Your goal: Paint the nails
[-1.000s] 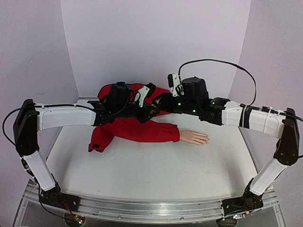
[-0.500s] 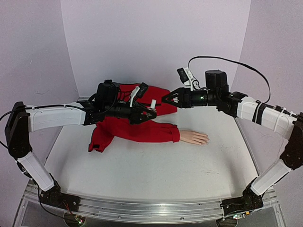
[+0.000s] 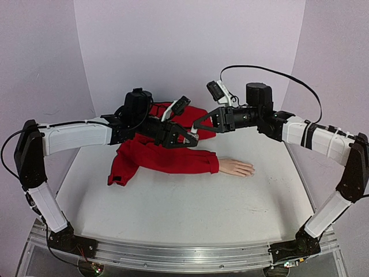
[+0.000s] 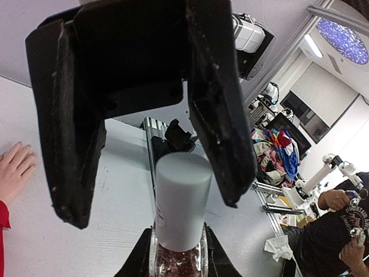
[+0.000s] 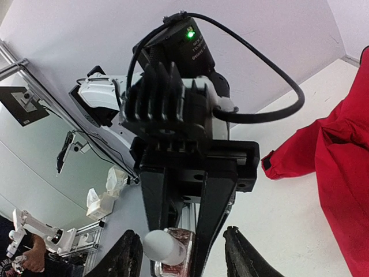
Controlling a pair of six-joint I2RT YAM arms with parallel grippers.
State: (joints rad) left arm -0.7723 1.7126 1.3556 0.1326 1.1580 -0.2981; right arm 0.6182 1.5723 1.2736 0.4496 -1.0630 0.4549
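The left gripper (image 3: 183, 138) is clamped on a small glass bottle of red glitter polish with a white cylindrical cap (image 4: 181, 199), held above the red fabric sleeve (image 3: 173, 158). The right gripper (image 3: 198, 123) straddles the cap part-open, gripping nothing. The nails (image 3: 250, 169) rest on the white table (image 3: 173, 208), further right. An off-centre pinch could twist the bottle loose and spill polish.

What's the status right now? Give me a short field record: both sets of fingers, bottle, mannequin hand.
left fingers: shut on the bottle at its glass body, raised off the table
bottle: white cap on, reddish polish inside
right fingers: open, straddling the white cap, not clamped
mannequin hand: flat on the table, beyond the red sleeve, neither arm touching it
nails: too small to judge paint
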